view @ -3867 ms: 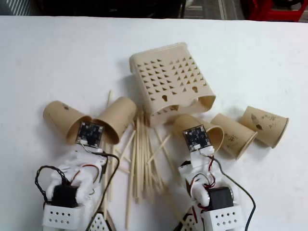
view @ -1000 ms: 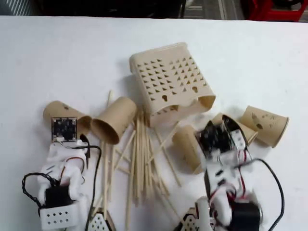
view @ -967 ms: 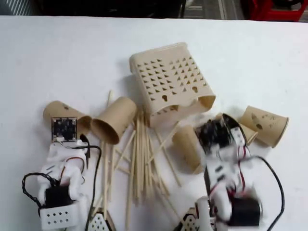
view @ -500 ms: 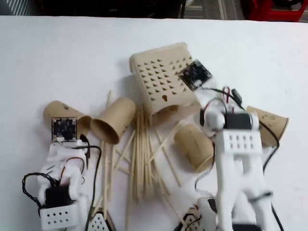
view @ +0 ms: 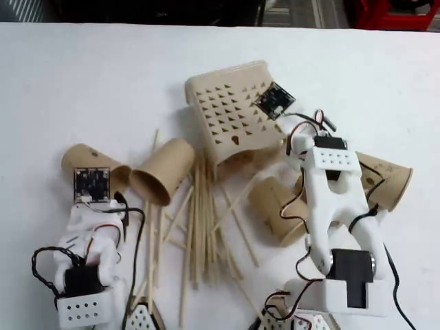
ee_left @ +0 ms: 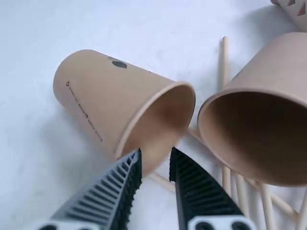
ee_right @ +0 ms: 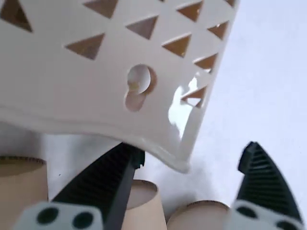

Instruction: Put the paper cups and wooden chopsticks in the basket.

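Note:
The cream basket (view: 237, 113) lies on its side, mouth toward the arms. My right arm (view: 330, 185) stretches to its rim. My right gripper (ee_right: 187, 165) is open, with the corner of the basket's rim (ee_right: 177, 158) between its fingers. Wooden chopsticks (view: 203, 220) lie scattered in front of the basket. Two paper cups (view: 86, 161) (view: 163, 170) lie on their sides at the left, one (view: 275, 210) beside the right arm, one (view: 388, 180) at the right. My left gripper (ee_left: 154, 163) is open by a narrow gap, just short of a cup's rim (ee_left: 158, 124).
Cup rims (ee_right: 139, 201) lie on the table below the basket's edge in the right wrist view. A second cup (ee_left: 259, 129) rests on chopsticks (ee_left: 224, 62) beside the left gripper. The white table (view: 89, 82) reaches its far edge behind the basket.
My right arm has swung forward from the cups to the basket's rim, and the middle cup has shifted a little. The left arm moved left earlier and has kept still since.

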Controlling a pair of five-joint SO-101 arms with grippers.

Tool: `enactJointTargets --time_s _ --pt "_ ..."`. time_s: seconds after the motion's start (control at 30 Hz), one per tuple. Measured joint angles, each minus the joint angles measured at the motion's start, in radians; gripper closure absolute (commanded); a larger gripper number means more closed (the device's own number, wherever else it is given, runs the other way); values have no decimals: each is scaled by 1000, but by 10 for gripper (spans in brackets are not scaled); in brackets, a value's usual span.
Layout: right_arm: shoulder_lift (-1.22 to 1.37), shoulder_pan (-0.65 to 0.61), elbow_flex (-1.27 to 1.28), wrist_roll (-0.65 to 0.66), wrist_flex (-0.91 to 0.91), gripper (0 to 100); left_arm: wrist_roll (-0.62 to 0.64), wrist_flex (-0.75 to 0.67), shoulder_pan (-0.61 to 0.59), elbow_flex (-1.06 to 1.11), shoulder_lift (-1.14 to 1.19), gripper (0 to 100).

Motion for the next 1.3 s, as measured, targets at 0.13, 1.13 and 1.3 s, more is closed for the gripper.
enactJointTargets --time_s 0.13,1.13,1.3 --pt "15 -15 0 -75 -57 794 0 0 0 0 0 884" --pt "-399 -21 -9 -647 58 980 0 0 0 0 0 884" --pt "-420 -23 -144 -664 229 979 0 0 0 0 0 884"
